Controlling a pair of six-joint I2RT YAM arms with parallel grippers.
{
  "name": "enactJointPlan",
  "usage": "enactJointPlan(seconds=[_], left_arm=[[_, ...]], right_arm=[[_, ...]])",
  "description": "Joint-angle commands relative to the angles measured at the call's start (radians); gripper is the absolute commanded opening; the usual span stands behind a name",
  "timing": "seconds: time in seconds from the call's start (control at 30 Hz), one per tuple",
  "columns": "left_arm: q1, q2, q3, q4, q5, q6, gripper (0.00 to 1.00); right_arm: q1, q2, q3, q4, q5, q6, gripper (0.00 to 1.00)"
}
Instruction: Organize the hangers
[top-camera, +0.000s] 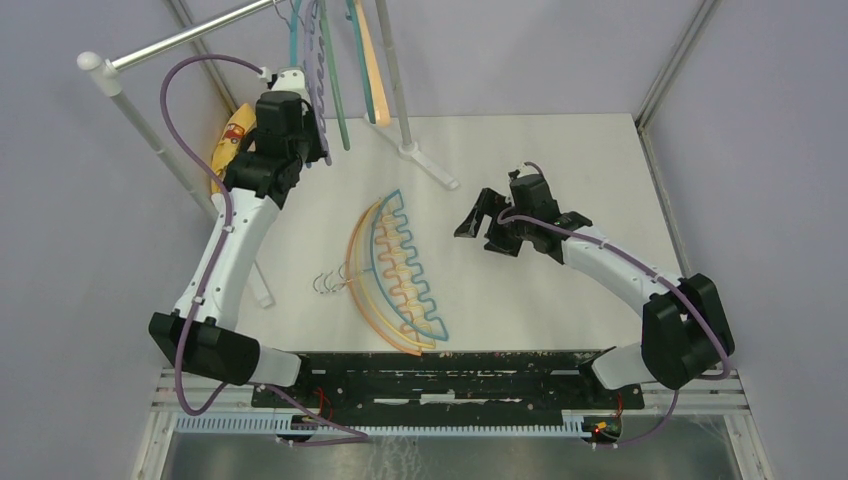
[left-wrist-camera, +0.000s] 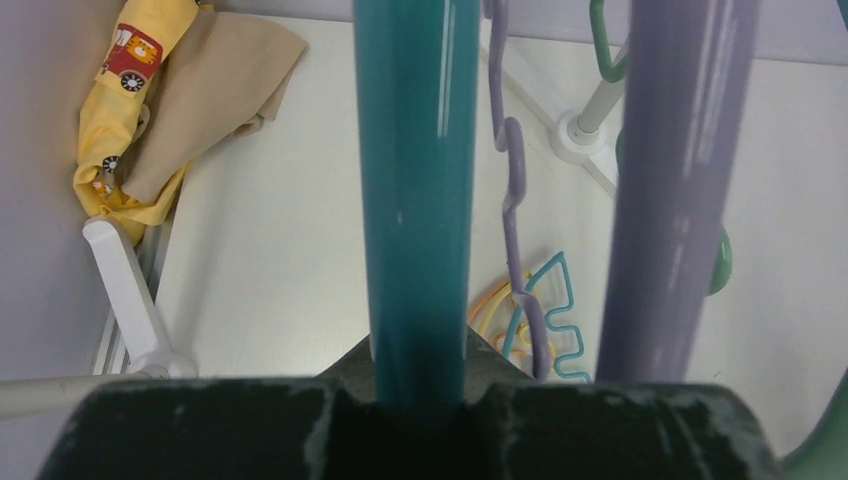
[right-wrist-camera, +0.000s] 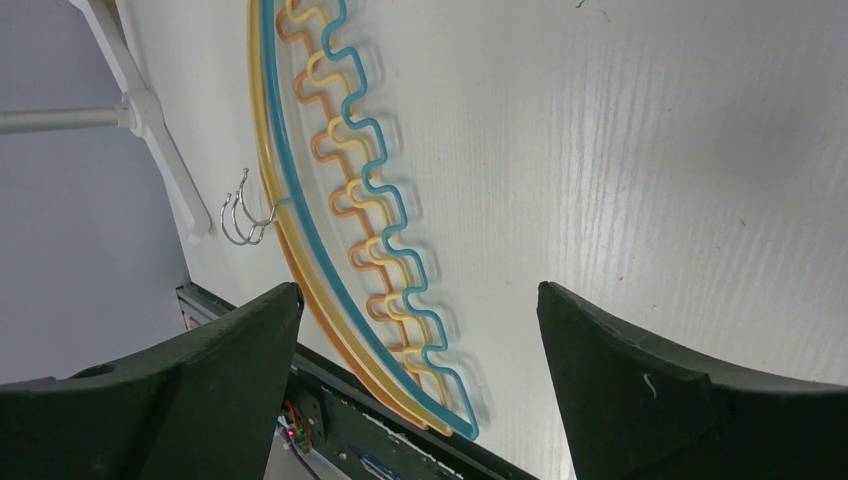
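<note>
Three hangers (top-camera: 395, 265), blue, yellow and orange, lie stacked on the table's middle, metal hooks (top-camera: 328, 283) pointing left; they also show in the right wrist view (right-wrist-camera: 340, 200). Teal (top-camera: 294, 35), purple (top-camera: 320, 75), green (top-camera: 340, 95) and orange (top-camera: 368, 50) hangers hang from the rack. My left gripper (top-camera: 288, 92) is raised at the rack, shut on the teal hanger's bar (left-wrist-camera: 415, 180), with a purple hanger (left-wrist-camera: 670, 180) just to its right. My right gripper (top-camera: 478, 222) is open and empty above the table, right of the stack.
A yellow and tan cloth (top-camera: 228, 140) lies at the far left by the rack leg (left-wrist-camera: 125, 290). The rack's silver pole (top-camera: 190, 35) runs across the top left; its white foot (top-camera: 425, 160) stands on the table behind the stack. The table's near edge lies just below the stack.
</note>
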Motion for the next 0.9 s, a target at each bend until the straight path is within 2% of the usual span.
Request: enactJointPlan(seconds=[0.0, 0.03, 0.07, 0.23, 0.3, 0.4, 0.63, 0.87], left_arm=[[0.007, -0.053, -0.031, 0.052, 0.08, 0.039, 0.05], [0.006, -0.071, -0.042, 0.057, 0.09, 0.034, 0.12], [0.006, -0.088, -0.058, 0.064, 0.095, 0.026, 0.23], [0.006, -0.201, -0.186, 0.109, 0.166, -0.019, 0.69], [0.006, -0.243, -0.246, 0.118, 0.206, -0.046, 0.83], [0.006, -0.316, -0.354, 0.148, 0.279, -0.077, 0.98], [0.005, -0.518, -0.585, 0.166, 0.373, -0.134, 0.99], [0.004, -0.62, -0.669, 0.109, 0.316, -0.177, 0.99]], right_arm=[[-0.003, -0.005, -0.003, 0.053, -0.019, -0.017, 0.97], [-0.004, -0.008, -0.003, 0.054, -0.022, -0.024, 0.98], [-0.004, -0.014, -0.004, 0.053, -0.021, -0.032, 0.99], [0.011, -0.042, 0.009, 0.031, -0.011, -0.08, 0.99], [0.038, -0.035, 0.031, 0.007, 0.008, -0.106, 0.99], [0.108, -0.001, 0.08, -0.009, 0.029, -0.143, 0.98], [0.272, 0.226, 0.283, -0.018, 0.001, -0.206, 0.88], [0.337, 0.45, 0.435, 0.029, -0.044, -0.181, 0.73]])
